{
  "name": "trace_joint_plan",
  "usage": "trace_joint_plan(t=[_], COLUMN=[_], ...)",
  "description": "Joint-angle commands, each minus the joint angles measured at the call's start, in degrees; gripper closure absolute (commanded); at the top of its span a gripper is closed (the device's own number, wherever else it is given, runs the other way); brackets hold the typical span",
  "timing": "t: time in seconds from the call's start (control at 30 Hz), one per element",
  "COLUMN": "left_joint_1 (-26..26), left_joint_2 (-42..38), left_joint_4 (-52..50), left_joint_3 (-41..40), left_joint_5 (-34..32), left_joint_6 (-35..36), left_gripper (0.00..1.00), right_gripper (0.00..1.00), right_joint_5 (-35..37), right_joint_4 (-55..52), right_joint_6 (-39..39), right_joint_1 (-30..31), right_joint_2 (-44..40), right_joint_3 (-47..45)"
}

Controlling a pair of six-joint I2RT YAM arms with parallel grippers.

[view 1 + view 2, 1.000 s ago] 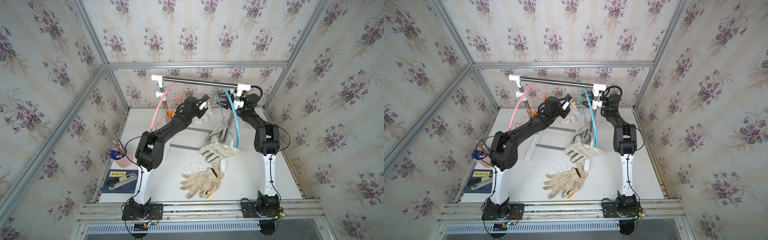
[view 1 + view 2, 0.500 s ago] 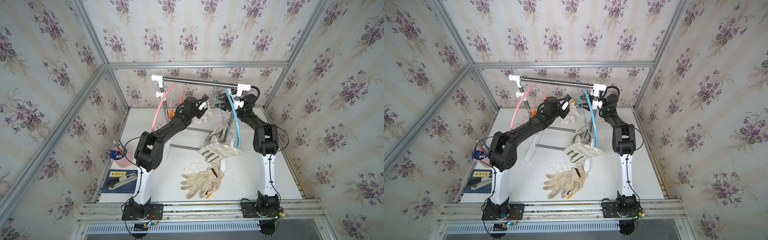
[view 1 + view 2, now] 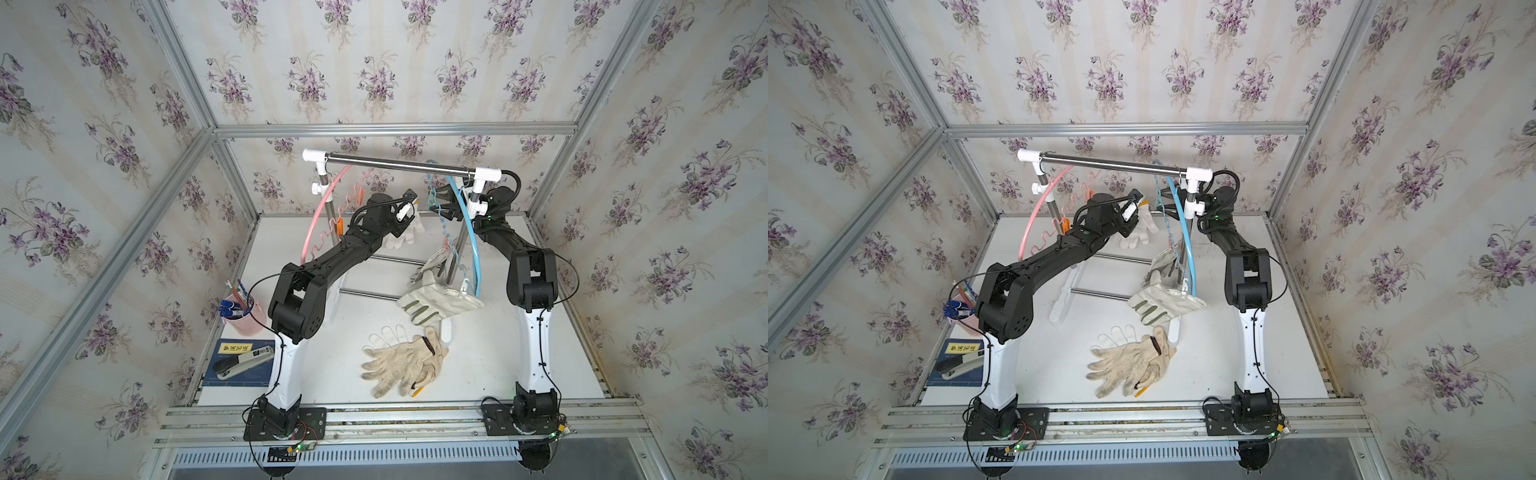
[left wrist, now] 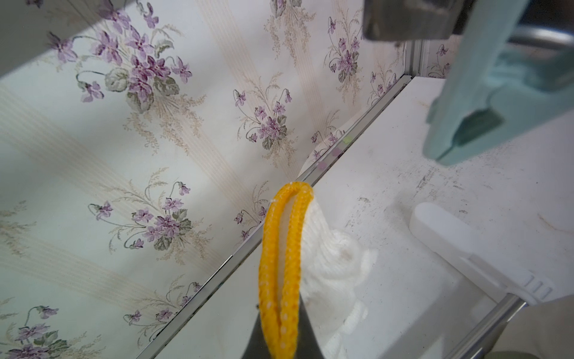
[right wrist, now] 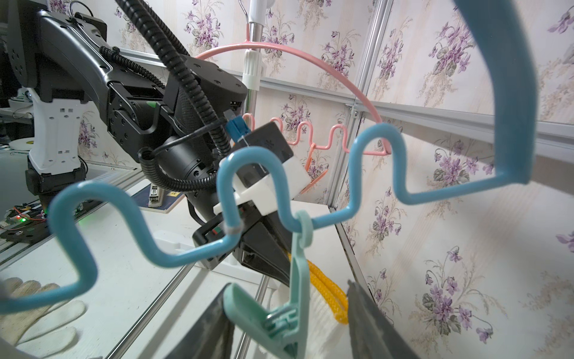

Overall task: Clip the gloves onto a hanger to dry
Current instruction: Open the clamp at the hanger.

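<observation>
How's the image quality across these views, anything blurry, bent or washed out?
In both top views: even light, faint shadows, but the wide lens splays the frame bars outward. Left wrist view: the white glove and its yellow cuff are sharp; the mint clip close to the lens is soft. Right wrist view: the blue hanger blurs toward the picture's edges.

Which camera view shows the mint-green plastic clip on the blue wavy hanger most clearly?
The right wrist view: the mint-green plastic clip hangs close and sharp from the blue wavy hanger. The left wrist view shows it blurred, cut off. In both top views it is tiny.
</observation>
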Motion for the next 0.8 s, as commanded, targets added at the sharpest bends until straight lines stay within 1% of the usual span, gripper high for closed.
trace_joint_plan(t=[0.0,0.57,0.77], left_joint_1=[0.0,0.0,0.0], left_joint_2=[-0.9,-0.9,-0.9], left_joint_4=[2.0,1.3,1.4], left_joint_3=[-0.1,0.4,0.4], left_joint_5=[0.0,-0.2,-0.4], left_joint_6=[0.2,0.3,0.3], left_gripper=[1.0,1.0,1.0], right_gripper=[0.42,0.43,0.49], right_joint_5=[0.0,0.3,0.4], right_joint_4=[0.4,0.6,0.5], right_joint_6=[-0.1,0.2,0.3], right_joint_1=[0.1,1.0,1.2], right_joint_2=[-0.3,0.4,0.4], right_joint_3=[0.8,1.7,1.8])
